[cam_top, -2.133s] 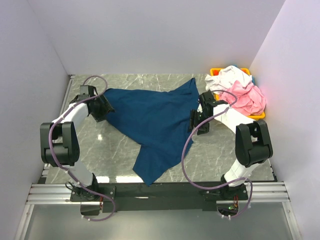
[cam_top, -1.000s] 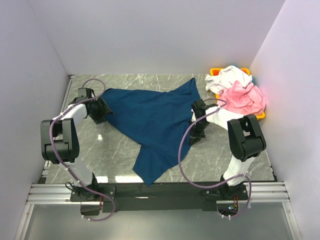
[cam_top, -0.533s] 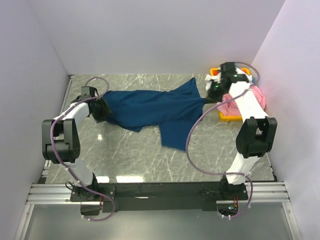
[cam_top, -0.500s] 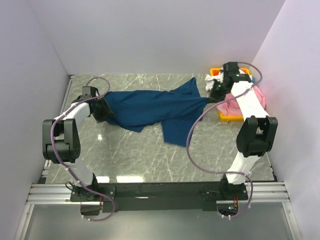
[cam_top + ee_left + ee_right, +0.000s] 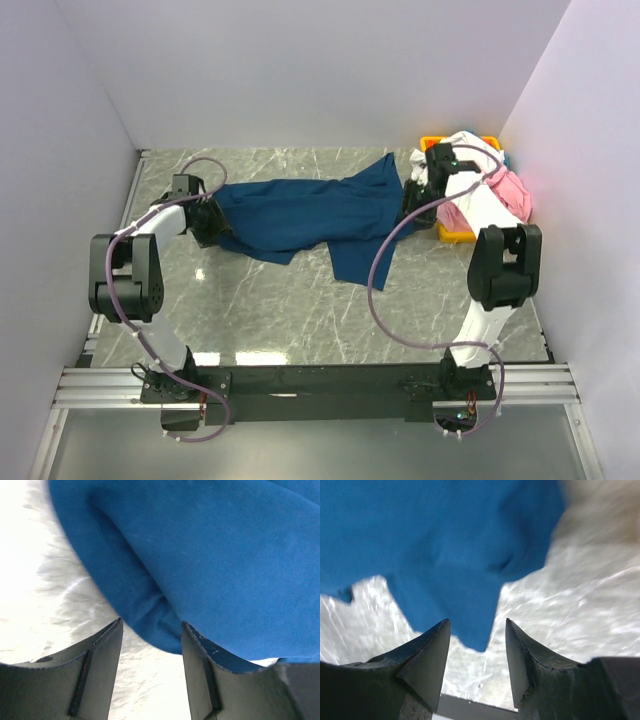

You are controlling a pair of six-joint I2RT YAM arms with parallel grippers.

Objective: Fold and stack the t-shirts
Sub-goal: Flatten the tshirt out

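Navy t-shirt (image 5: 300,212) first: bracketed by two spread pincers, clamped by neither. At the left pincer (image 5: 151,625), fingers apart, counter (image 5: 45,580) showing in the gap, a rolled hem reaching just to the tips. At the right pincer (image 5: 477,622), fingers likewise apart, a loose corner pointing into the gap over the marble. Farther out, stretched as a rumpled band across the far part of the counter, one flap drooping toward the near side; likely laid end to end between the arms so as to flatten for folding. Beyond the right end, pink t-shirt (image 5: 512,190) and white t-shirt (image 5: 470,150) heaped in the yellow bin (image 5: 455,237), unfolded. Nothing stacked yet.
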